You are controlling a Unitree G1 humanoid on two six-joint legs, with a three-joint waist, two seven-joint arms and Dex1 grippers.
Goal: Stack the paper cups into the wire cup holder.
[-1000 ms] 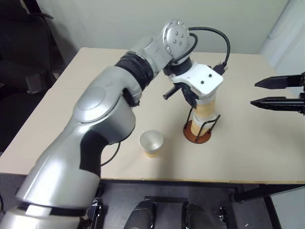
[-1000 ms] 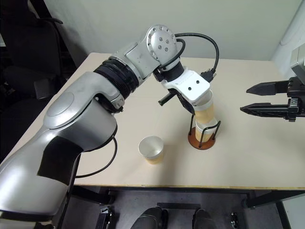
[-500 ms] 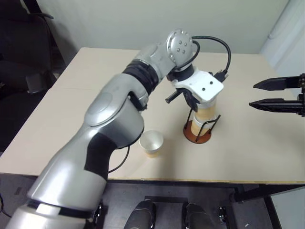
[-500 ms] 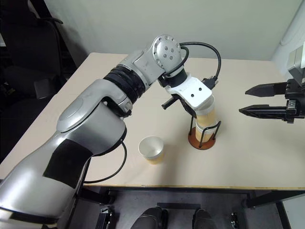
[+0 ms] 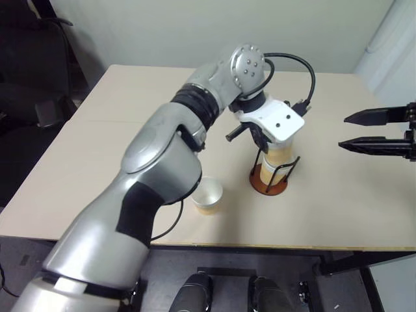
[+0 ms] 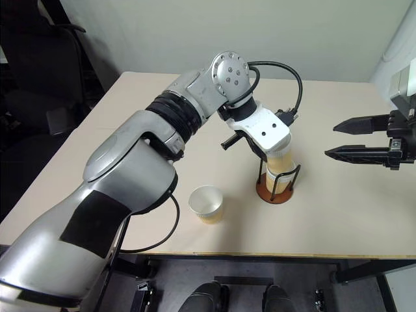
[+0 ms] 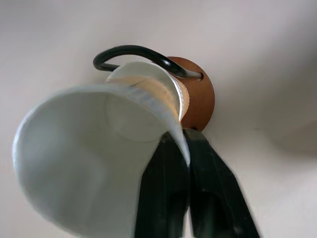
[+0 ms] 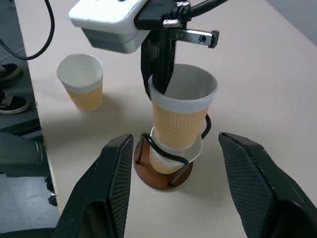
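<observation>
Over the holder point(image 8: 163, 174) at table centre, the left gripper point(image 8: 159, 82) pinches the rim of a cup point(image 8: 181, 114) nested in another cup point(image 8: 166, 159). At 8 o'clock stands a third cup point(image 5: 207, 194). At 3 o'clock the right gripper point(image 5: 374, 132) hangs half open, empty.

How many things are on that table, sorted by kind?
Paper cups: 3, one loose on the table, one in the holder, one being lowered into it
Wire cup holder: 1
Total: 4
</observation>
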